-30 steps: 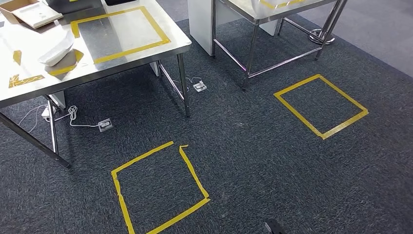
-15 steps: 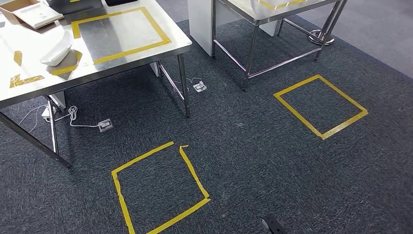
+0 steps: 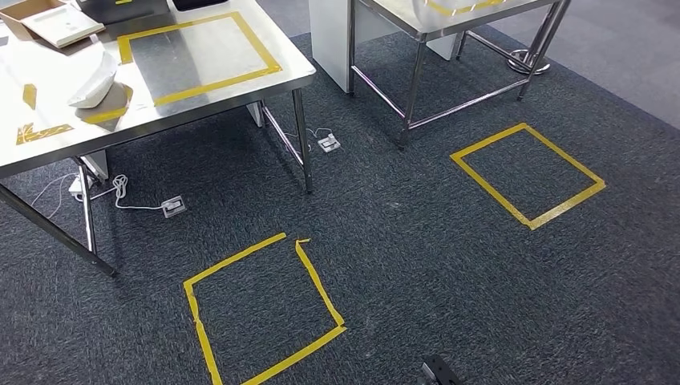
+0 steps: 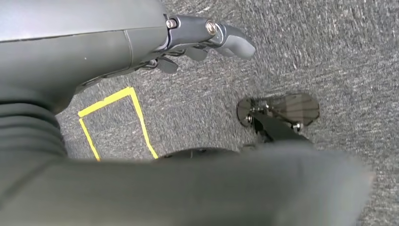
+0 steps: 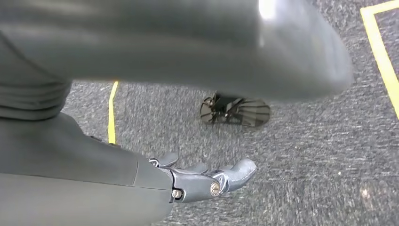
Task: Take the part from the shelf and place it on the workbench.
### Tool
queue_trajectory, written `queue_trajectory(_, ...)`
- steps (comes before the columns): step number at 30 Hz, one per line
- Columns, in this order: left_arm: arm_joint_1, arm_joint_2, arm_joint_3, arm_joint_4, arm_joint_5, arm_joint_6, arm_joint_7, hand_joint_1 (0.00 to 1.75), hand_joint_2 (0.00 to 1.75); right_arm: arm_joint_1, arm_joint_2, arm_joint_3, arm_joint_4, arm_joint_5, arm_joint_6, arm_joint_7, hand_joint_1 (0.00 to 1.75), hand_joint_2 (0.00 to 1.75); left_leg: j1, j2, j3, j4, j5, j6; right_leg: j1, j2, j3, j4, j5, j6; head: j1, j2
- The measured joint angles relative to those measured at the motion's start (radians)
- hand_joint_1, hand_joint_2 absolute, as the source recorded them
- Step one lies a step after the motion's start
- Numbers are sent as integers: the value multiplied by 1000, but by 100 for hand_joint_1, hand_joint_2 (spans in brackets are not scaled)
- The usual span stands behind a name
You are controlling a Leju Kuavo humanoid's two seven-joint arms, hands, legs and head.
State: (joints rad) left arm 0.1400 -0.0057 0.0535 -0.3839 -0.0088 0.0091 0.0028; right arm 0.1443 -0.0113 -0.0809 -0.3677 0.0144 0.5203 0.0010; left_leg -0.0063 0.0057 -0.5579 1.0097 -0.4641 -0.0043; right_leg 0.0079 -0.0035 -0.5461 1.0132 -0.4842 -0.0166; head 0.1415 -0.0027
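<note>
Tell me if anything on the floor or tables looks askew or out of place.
The near yellow tape square on the carpet is crooked: its far corner does not close, leaving a gap with a curled tape end. A loose white cable trails under the steel table.

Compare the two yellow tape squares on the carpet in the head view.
The near tape square has a gap at its far corner and wavy, uneven strips; the far tape square is closed, with straight strips. The near one lies in front of the left steel table, the far one to the right, beside the second table. Both are yellow outlines on dark carpet.
</note>
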Motion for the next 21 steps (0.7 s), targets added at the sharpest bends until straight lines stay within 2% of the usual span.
queue_trajectory(12,3,2,-24,-7,8,-4,-3,0,0,6,-8,44,-2,-14,0,-1,0,0,-1,1,0,2,0,1,-1,1,-2,-1,1,2,0,0)
queue_trajectory(15,-15,5,-25,-47,8,-4,-4,0,0,36,-8,49,21,-14,0,0,0,0,-6,2,-1,9,-3,11,-4,1,-8,-2,2,8,-2,0)
queue_trajectory(18,-81,6,-25,-138,8,-5,-6,0,0,94,-9,51,95,-14,0,4,0,0,-2,-12,-3,-2,7,20,-4,-14,-4,0,0,15,-2,0)
queue_trajectory(21,-134,5,-25,-204,8,-5,-7,0,0,150,-12,53,151,-14,0,4,0,0,8,-16,2,-22,20,24,-6,-6,-23,52,-42,27,0,0)
